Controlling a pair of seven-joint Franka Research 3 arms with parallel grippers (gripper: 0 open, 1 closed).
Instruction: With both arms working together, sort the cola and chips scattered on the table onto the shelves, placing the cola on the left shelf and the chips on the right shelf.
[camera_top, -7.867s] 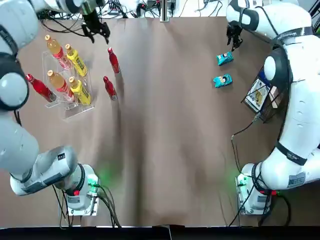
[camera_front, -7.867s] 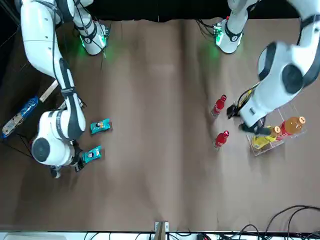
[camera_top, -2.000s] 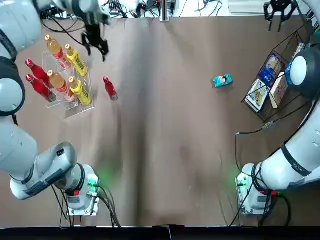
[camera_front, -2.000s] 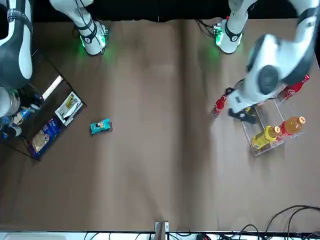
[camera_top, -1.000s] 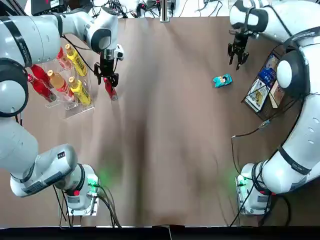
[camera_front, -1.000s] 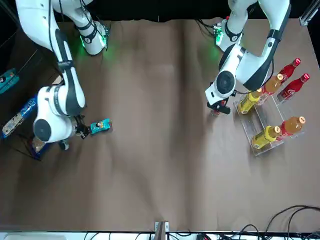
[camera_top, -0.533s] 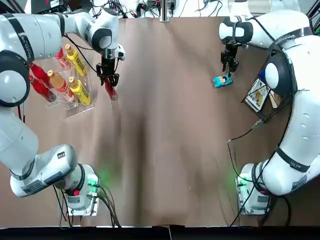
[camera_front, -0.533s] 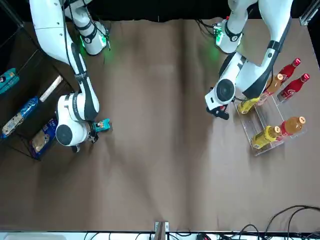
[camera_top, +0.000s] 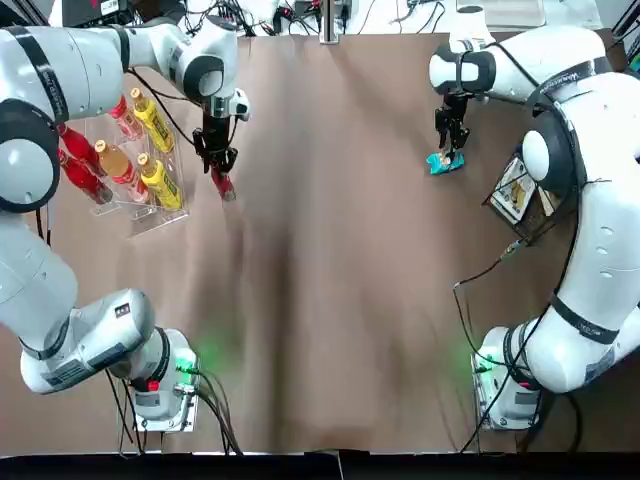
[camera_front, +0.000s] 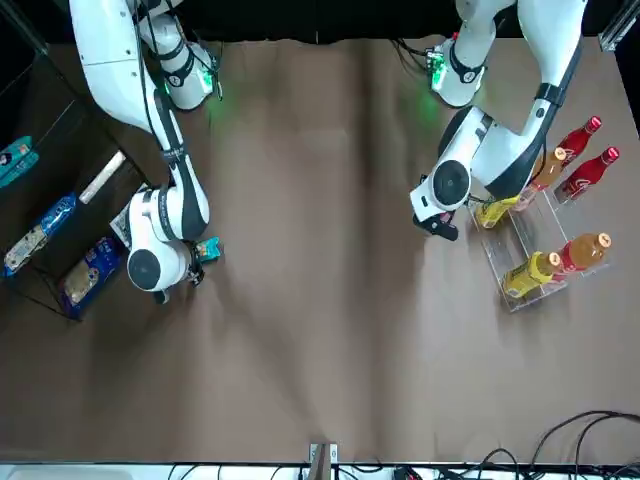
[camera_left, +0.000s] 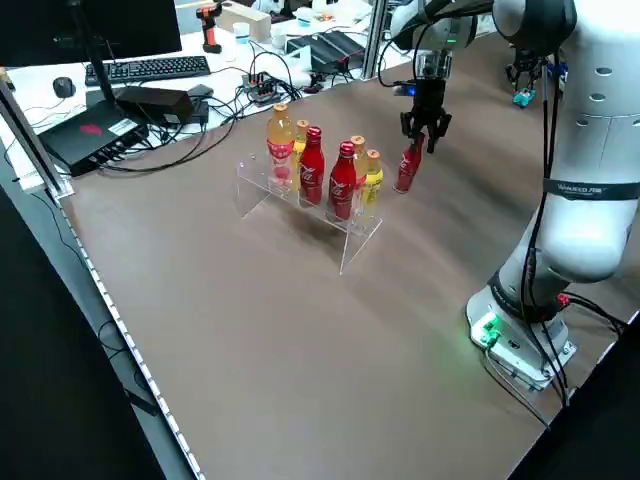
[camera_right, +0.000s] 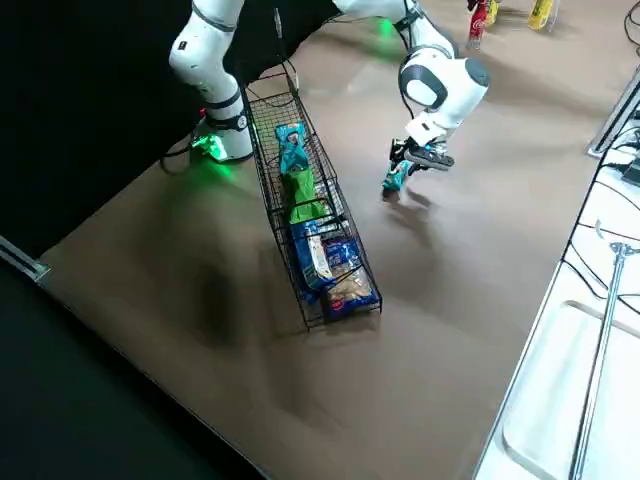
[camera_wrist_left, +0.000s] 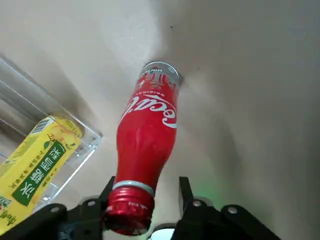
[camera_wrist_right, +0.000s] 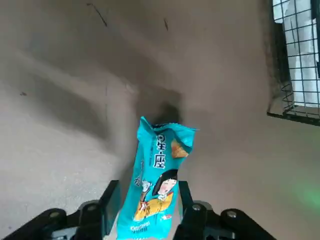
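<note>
One cola bottle (camera_wrist_left: 147, 135) stands on the table (camera_top: 330, 260) just right of the left shelf (camera_top: 140, 215). My left gripper (camera_top: 218, 160) is open, its fingers either side of the red cap. Two more cola bottles (camera_left: 312, 165) stand in that clear rack. A teal chips packet (camera_wrist_right: 155, 175) lies on the table near the right shelf (camera_right: 310, 215). My right gripper (camera_top: 447, 140) is down over it, open, with one finger on each side. Teal and green packets (camera_right: 292, 150) lie in the wire rack.
Orange and yellow drink bottles (camera_top: 150, 150) fill the clear rack beside the cola. Larger blue and white bags (camera_right: 330, 260) sit in the lower end of the wire rack. Cables and a keyboard (camera_left: 150, 68) lie beyond the table's far edge.
One cola bottle went from the table into the clear rack and one teal packet into the wire rack. Both grippers then came down over the last bottle and the last packet.
</note>
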